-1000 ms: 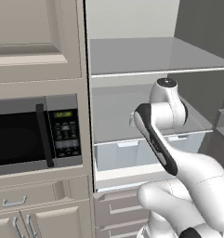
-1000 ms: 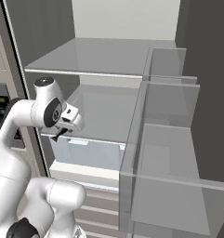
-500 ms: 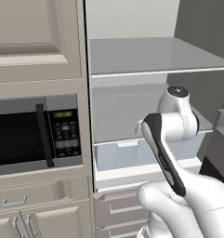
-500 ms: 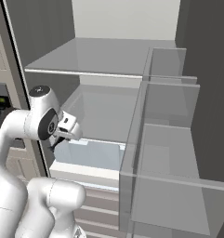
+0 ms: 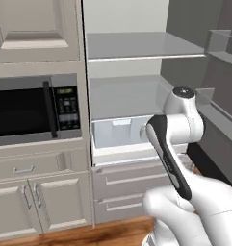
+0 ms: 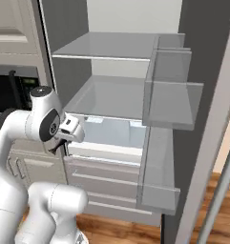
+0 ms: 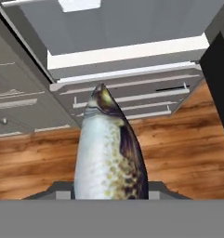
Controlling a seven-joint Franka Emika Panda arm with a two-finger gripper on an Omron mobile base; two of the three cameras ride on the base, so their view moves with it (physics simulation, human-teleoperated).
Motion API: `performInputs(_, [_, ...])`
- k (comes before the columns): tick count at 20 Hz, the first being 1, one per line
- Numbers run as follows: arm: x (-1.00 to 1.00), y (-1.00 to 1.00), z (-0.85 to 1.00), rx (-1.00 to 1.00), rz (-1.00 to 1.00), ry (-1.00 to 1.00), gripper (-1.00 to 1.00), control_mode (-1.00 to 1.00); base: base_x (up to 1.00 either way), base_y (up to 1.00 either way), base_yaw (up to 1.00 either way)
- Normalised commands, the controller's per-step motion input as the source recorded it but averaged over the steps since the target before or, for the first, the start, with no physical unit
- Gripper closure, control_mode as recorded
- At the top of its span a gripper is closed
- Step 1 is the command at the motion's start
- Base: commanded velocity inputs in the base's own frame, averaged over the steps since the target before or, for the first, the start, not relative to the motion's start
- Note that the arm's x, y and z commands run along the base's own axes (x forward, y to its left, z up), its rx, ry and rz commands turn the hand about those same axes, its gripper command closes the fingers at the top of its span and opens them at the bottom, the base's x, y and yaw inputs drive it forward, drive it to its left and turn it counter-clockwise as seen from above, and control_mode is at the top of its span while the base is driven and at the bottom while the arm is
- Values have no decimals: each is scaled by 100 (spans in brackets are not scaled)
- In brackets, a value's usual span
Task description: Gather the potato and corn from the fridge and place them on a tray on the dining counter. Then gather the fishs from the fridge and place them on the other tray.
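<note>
my wrist bends down in front of the open fridge (image 6: 111,95), pointing at the floor. my gripper (image 7: 108,197) is clamped on a fish (image 7: 108,153), with no writing legible anywhere.

Place: a home kitchen
Evidence: open fridge (image 5: 136,91) with bare shelves, built-in microwave (image 5: 33,110), cream cabinets (image 5: 40,202), drawers, wooden floor (image 7: 178,144)
</note>
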Motion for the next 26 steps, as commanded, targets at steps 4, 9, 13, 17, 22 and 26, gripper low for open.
performInputs(4, [0, 0, 0, 0, 0, 0, 100, 100, -97, 0, 0])
performInputs(9, [0, 0, 0, 0, 0, 0, 100, 100, -78, 4, 8])
performInputs(13, [0, 0, 0, 0, 0, 0, 100, 100, -67, 7, 31])
performInputs(17, [0, 0, 0, 0, 0, 0, 100, 100, -68, 0, 58])
performInputs(22, [0, 0, 0, 0, 0, 0, 100, 100, -76, 2, 68])
performInputs(26, [0, 0, 0, 0, 0, 0, 100, 100, -76, 35, 70])
